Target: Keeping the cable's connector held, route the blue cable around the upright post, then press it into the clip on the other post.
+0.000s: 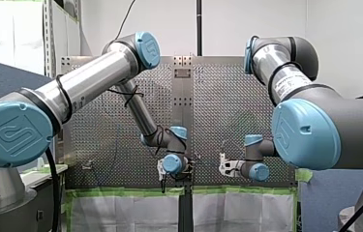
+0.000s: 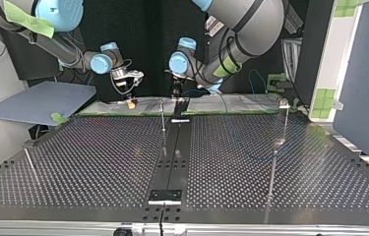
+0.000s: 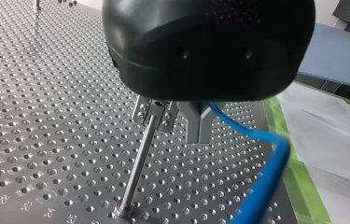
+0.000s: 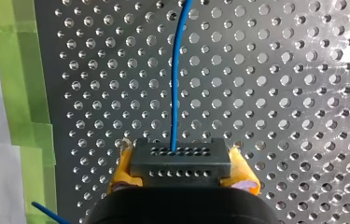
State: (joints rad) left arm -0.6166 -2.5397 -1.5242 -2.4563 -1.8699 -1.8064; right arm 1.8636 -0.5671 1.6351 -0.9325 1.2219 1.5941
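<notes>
The right wrist view alone shows my right gripper's [image 4: 183,169] hold. Its yellow pads [image 4: 123,169] are clamped on either side of a black connector [image 4: 182,156]. The blue cable [image 4: 176,84] leaves the connector's top face and runs straight ahead of the fingers over the perforated table [image 4: 280,93], with green tape [image 4: 18,70] off to one side.

The left wrist view shows my left gripper [image 3: 199,128] with its metal fingers drawn to a thin seam on the cable [image 3: 262,191], which comes out right beside them. A thin post [image 3: 137,168] topped by a metal clip [image 3: 154,113] stands just beside the fingers, apart from the cable.

From across the table, both grippers hang near the far edge, my right gripper [image 2: 131,98] to one side of the post [image 2: 163,120] and my left gripper [image 2: 177,93] just beyond it. Their grip is too small to read there.
</notes>
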